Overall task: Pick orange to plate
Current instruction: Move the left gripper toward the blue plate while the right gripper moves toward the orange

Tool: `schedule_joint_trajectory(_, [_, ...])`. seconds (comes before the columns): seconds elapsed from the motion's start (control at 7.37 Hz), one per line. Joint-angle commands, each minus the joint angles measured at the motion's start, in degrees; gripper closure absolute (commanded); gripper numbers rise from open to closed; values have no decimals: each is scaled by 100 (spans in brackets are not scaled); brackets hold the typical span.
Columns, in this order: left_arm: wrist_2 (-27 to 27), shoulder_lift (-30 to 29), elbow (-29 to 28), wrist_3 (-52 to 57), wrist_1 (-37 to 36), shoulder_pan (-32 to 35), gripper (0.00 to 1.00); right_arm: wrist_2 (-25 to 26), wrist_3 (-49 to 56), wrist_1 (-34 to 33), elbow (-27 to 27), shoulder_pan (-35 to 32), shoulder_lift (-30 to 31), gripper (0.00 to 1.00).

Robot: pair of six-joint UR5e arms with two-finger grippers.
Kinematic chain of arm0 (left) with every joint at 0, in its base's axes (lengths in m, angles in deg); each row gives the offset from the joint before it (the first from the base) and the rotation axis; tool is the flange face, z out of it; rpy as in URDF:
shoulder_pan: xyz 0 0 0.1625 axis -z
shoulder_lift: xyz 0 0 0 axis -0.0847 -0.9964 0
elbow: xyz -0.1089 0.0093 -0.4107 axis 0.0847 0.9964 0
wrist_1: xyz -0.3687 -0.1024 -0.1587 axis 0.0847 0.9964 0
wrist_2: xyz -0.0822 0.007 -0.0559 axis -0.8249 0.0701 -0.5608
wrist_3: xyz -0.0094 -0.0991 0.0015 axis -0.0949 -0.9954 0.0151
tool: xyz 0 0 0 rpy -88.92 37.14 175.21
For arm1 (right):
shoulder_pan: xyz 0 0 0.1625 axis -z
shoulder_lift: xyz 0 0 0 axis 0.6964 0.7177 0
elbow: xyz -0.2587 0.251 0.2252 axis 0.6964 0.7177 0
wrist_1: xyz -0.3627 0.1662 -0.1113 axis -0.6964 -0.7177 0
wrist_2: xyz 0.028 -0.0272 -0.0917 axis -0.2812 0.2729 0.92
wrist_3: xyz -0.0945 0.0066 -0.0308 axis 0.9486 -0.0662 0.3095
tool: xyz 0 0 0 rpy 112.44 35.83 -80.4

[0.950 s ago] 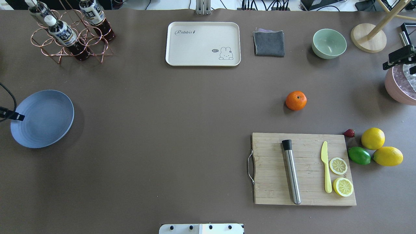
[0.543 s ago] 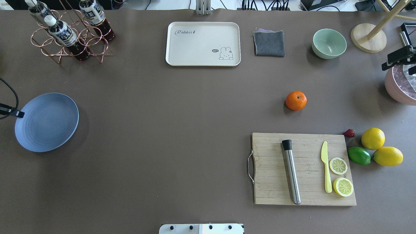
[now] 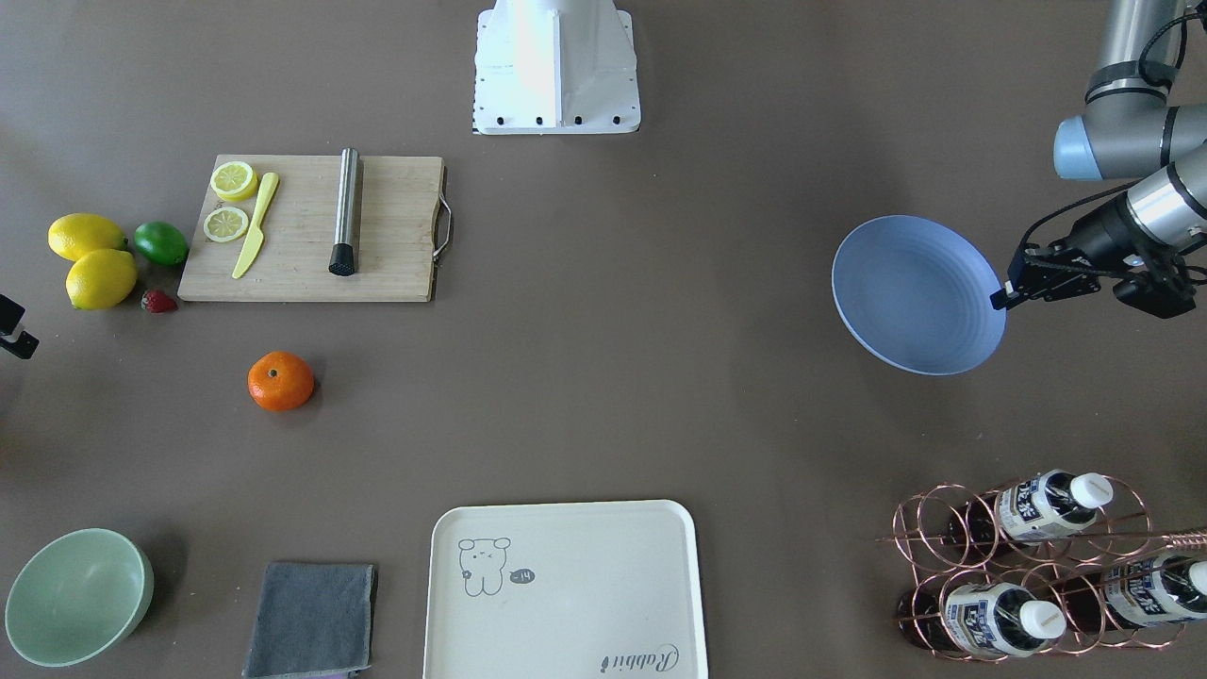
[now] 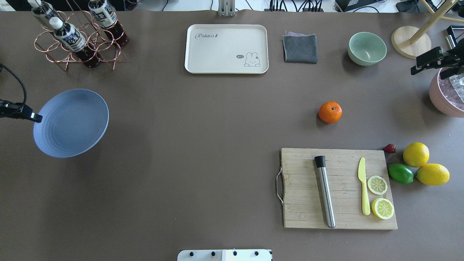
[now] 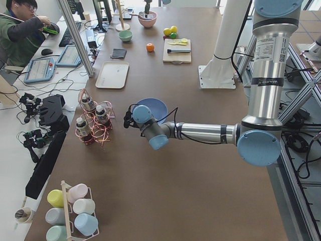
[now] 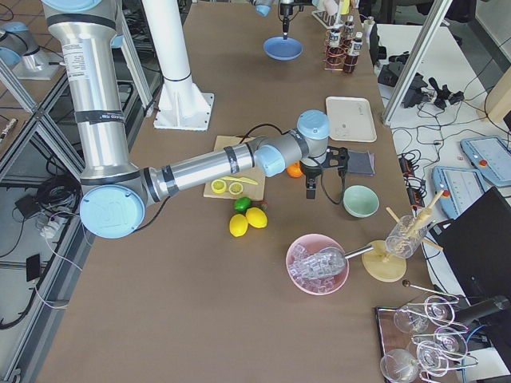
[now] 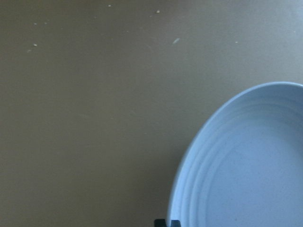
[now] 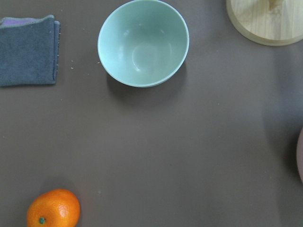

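Note:
The orange rests alone on the brown table, beyond the cutting board; it also shows in the front view as the orange and low left in the right wrist view as the orange. At the table's left, my left gripper is shut on the rim of the light-blue plate, which hangs tilted above its shadow. The plate fills the left wrist view's lower right. My right gripper hovers at the far right, well away from the orange; it is open.
A cutting board carries a steel tube, a yellow knife and lemon slices. Lemons, a lime and a strawberry lie to its right. A cream tray, grey cloth, green bowl and bottle rack line the far side. A pink bowl sits at the right edge.
The left gripper has carried the plate toward the table's middle and slightly farther from the robot. The right gripper has shifted inward from the right edge. The orange has not moved.

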Motion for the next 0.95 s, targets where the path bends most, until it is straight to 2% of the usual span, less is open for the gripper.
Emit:
schedule_joint_trajectory(0.0, [977, -94, 955, -1441, -14, -934, 100, 232, -629, -1, -17, 430, -310, 0])
schedule_joint_trajectory(0.14, [1454, -251, 1108, -1945, -23, -1541, 100, 293, -868, 8, -35, 571, -381, 0])
schedule_joint_trajectory(0.27, [1807, -626, 1144, -2255, -389, -1791, 100, 381, -922, 8, -35, 677, -390, 0])
schedule_joint_trajectory(0.54, [2616, -1470, 1442, -2747, -1625, -2493, 100, 417, -941, 8, -35, 748, -399, 0])
schedule_joint_trajectory(0.81, [3668, -2410, 1470, -3153, -2831, -3301, 100, 426, -1019, 8, -26, 844, -399, 0])
